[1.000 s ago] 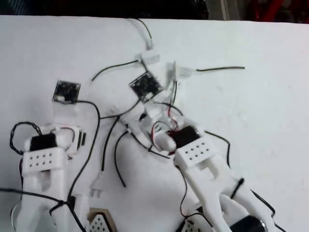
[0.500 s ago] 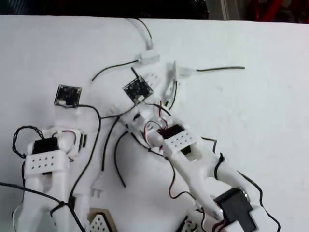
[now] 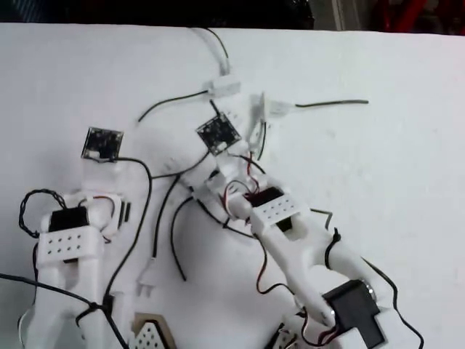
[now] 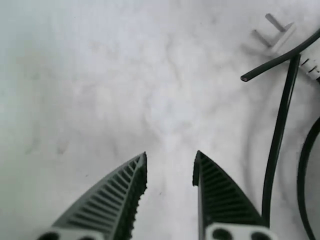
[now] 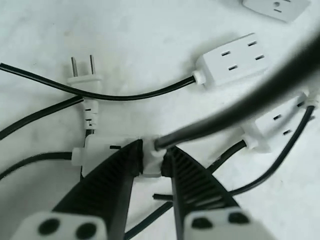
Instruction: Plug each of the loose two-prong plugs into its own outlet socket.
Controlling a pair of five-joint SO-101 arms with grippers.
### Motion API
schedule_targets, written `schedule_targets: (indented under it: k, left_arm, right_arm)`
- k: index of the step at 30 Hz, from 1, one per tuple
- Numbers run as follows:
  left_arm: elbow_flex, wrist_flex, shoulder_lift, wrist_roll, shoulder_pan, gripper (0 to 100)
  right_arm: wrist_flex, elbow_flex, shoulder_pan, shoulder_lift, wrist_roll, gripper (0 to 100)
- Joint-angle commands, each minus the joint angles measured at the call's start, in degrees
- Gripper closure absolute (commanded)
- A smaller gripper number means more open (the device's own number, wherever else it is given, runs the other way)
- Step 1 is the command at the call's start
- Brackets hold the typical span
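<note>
My right gripper (image 5: 151,152) is shut on a white two-prong plug (image 5: 151,164) whose black cable (image 5: 235,112) runs off past the camera. The plug sits against a white socket block (image 5: 102,150). A loose plug (image 5: 83,76) lies prongs-out just beyond. Other white sockets (image 5: 232,60) (image 5: 275,125) lie farther off. In the high view this gripper (image 3: 218,180) is mid-table among the cables. My left gripper (image 4: 170,160) hangs open over bare table, with a plug (image 4: 274,34) ahead of it to one side. Another loose plug (image 3: 146,279) lies near the front.
Black cables (image 3: 149,196) loop across the table's middle between the two arms. Two white sockets (image 3: 224,86) (image 3: 275,108) lie toward the back. The left arm (image 3: 67,243) stands at the front left. Open white table (image 3: 392,145) stretches to the right.
The right arm has changed pose, its elbow shifting slightly toward the back left, and its wrist swung left and back again. The left arm slid slightly toward the front.
</note>
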Motion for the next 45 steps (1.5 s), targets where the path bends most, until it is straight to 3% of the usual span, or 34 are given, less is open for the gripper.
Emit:
schedule_targets:
  k: [1, 19, 28, 36, 45]
  left_arm:
    - [-0.18, -1.14, -1.54, 0.70, -0.22, 84]
    - [-0.18, -1.14, -1.54, 0.70, -0.22, 84]
    - [0.09, -1.14, -1.54, 0.70, -0.22, 84]
    - [1.32, -3.25, -1.63, 0.62, -0.22, 84]
    - [1.32, -3.16, -1.63, 0.62, -0.22, 84]
  right_arm:
    - [0.13, 0.88, 0.22, 0.31, -0.44, 98.1]
    - [4.70, 2.90, -2.68, 0.31, 0.18, 98.1]
    - [7.08, -7.12, 1.80, -11.82, -0.62, 98.1]
    - [6.73, -18.73, 12.00, -12.97, -14.15, 98.1]
    - [-0.75, -30.77, 23.16, 4.18, -29.19, 98.1]
